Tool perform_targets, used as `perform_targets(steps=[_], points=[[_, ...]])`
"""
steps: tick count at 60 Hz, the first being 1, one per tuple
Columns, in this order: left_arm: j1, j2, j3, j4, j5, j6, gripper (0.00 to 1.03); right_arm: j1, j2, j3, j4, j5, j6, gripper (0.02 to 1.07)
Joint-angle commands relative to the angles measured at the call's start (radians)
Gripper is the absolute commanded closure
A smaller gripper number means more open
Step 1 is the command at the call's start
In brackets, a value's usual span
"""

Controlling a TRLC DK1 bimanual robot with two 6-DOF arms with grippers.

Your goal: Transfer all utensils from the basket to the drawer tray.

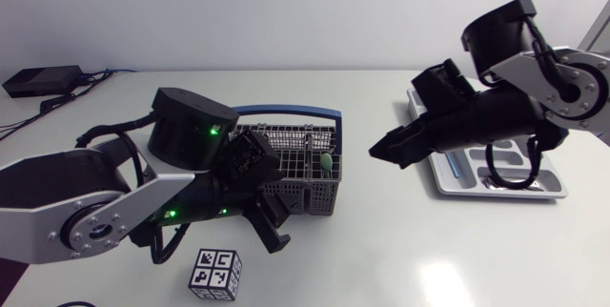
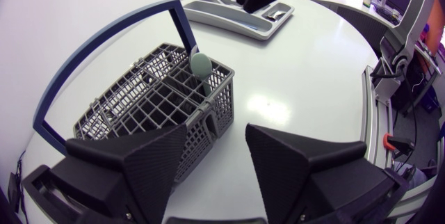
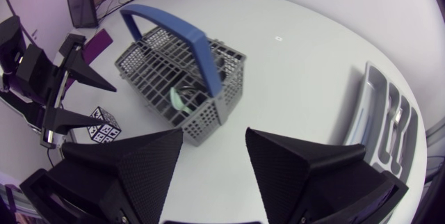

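Observation:
The grey wire basket [image 1: 300, 154] with a blue handle [image 1: 286, 111] stands mid-table. A pale green utensil head [image 1: 326, 162] sticks up at its right end, and it also shows in the left wrist view as the green utensil [image 2: 201, 64]. My left gripper [image 1: 267, 207] is open at the basket's near left corner, with the basket [image 2: 153, 99] just ahead of its fingers. My right gripper [image 1: 383, 150] hangs open with nothing in it between the basket and the grey drawer tray [image 1: 446, 181]. From that arm the basket [image 3: 181, 85] lies ahead and the tray [image 3: 365, 106] to the side.
A black-and-white marker cube [image 1: 215, 273] sits near the front edge, below my left arm. The tray holds some cutlery, partly hidden by my right arm. Bare table lies between the basket and the tray.

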Motion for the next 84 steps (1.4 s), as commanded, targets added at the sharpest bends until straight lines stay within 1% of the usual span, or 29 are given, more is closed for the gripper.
perform_targets(steps=[1,12,16,29,33,41,43,52,67,70,74,80,84], points=[[-0.001,0.019,0.022,0.008,0.002,0.015,0.43,0.06,0.017,0.005,0.019,-0.006,0.049,0.4],[0.002,0.026,0.021,0.017,0.004,0.016,0.43,0.12,0.094,0.028,0.063,-0.005,0.069,0.41],[0.003,0.03,0.021,0.02,0.005,0.016,0.43,0.135,0.117,0.027,0.086,-0.005,0.074,0.48],[0.02,0.036,0.021,0.025,0.021,0.016,0.43,0.168,0.18,0.041,0.119,0.009,0.075,0.49],[0.022,0.039,0.021,0.027,0.024,0.016,0.43,0.174,0.198,0.048,0.126,0.011,0.075,0.54],[0.025,0.042,0.021,0.031,0.024,0.018,0.43,0.188,0.224,0.061,0.138,0.015,0.075,0.54],[0.025,0.043,0.021,0.031,0.025,0.018,0.43,0.192,0.229,0.064,0.14,0.018,0.075,0.57],[0.029,0.046,0.022,0.033,0.025,0.021,0.43,0.209,0.247,0.068,0.161,0.052,0.075,0.61],[0.032,0.051,0.021,0.036,0.03,0.022,0.43,0.212,0.261,0.079,0.165,0.07,0.075,0.61],[0.032,0.054,0.022,0.039,0.03,0.022,0.43,0.212,0.263,0.079,0.168,0.07,0.075,0.66],[0.037,0.062,0.024,0.046,0.03,0.022,0.43,0.212,0.266,0.081,0.171,0.07,0.075,0.66],[0.049,0.079,0.028,0.06,0.03,0.024,0.43,0.212,0.272,0.082,0.177,0.07,0.075,0.73],[0.054,0.085,0.028,0.074,0.03,0.024,0.43,0.212,0.278,0.084,0.181,0.07,0.075,0.8]])
